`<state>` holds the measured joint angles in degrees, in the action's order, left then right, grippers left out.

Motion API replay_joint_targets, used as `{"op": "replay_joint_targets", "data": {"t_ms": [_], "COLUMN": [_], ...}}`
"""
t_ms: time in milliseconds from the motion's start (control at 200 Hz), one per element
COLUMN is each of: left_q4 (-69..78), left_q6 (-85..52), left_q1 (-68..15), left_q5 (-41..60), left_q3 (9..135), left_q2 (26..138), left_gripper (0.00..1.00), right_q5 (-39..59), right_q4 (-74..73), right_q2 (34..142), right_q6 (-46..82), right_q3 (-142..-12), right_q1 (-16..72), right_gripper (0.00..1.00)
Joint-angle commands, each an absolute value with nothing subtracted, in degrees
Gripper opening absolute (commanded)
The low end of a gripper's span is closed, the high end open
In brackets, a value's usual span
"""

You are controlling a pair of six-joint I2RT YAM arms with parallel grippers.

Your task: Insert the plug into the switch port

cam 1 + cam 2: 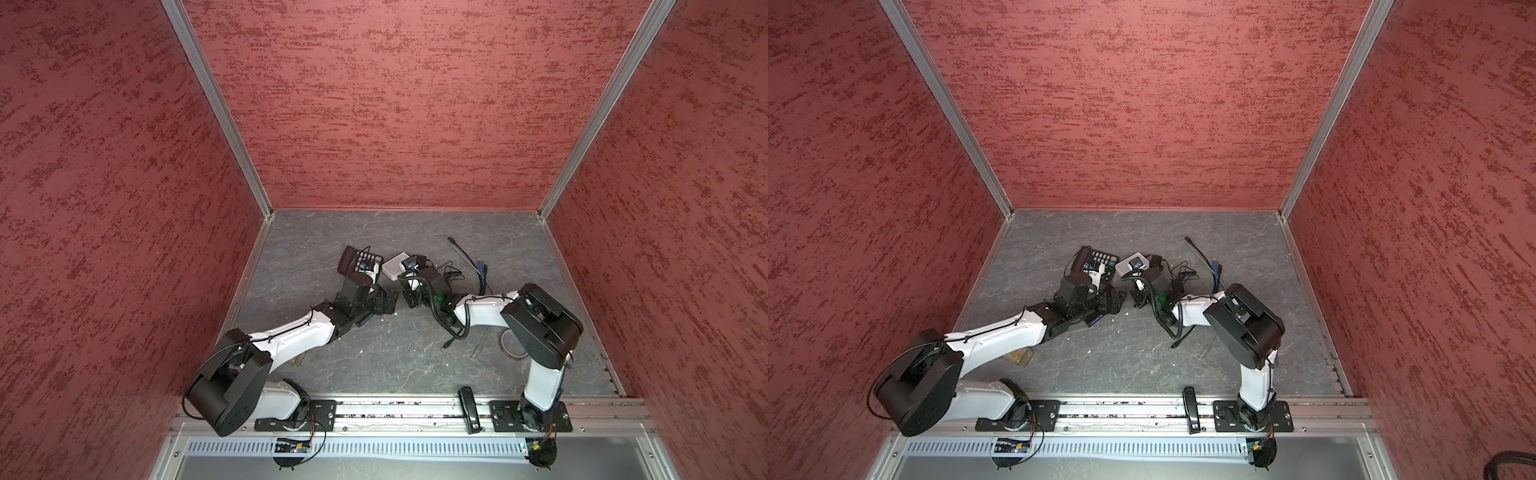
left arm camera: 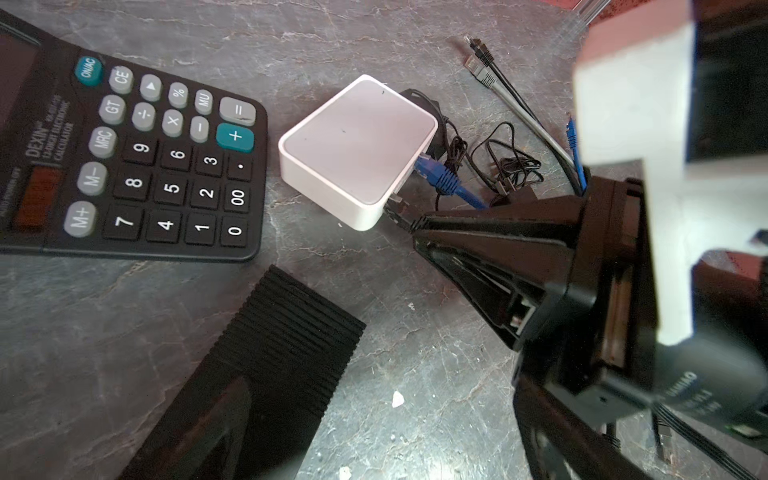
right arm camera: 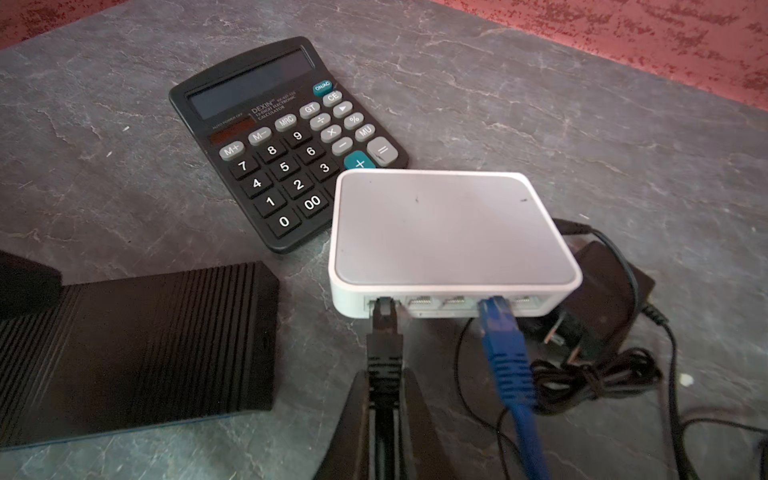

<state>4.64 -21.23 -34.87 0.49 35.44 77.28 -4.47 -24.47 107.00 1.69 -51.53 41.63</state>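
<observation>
desk (image 3: 540, 104): carries the switch (image 3: 449, 232), ports facing me. my left claw (image 1: 384, 301): wide, empty, near the switch, probably ready to brace it. my right claw (image 3: 385, 386): narrow, pinching the plug (image 3: 384, 332) by its boot, nose in the end port, aligned for pushing home.

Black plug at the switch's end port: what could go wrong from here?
1. The switch lies unbraced on the table; a push from the right gripper, shut on the black plug, may slide it toward the calculator instead of seating the plug.
2. The plug's tip sits in the port mouth, but whether it has latched cannot be told; letting go now might leave it loose.
3. The blue cable runs close beside the fingers and could snag on withdrawal.
</observation>
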Motion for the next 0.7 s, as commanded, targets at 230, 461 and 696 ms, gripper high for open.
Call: {"op": "replay_joint_targets", "data": {"t_ms": [230,461,696], "left_q4": [3.8,3.5,3.1], "left_q6": [-21.9,-22.1,-22.2], "left_q1": [-34.4,-34.4,-34.4], "left_q5": [-0.3,-0.4,-0.7], "left_q3": [34.9,34.9,34.7], "left_q2": [76.6,76.7,76.7], "left_gripper": [1.0,1.0,1.0], "right_q5": [-1.6,-0.5,-1.1], "right_q4": [-27.4,-30.2,-28.7], "right_q2": [108.7,105.6,98.1], "right_q6": [2.2,2.1,1.2], "right_q3": [-50.7,-47.4,-43.8], "right_q1": [39.2,39.1,38.5], "right_gripper": [0.0,0.0,0.0]}}
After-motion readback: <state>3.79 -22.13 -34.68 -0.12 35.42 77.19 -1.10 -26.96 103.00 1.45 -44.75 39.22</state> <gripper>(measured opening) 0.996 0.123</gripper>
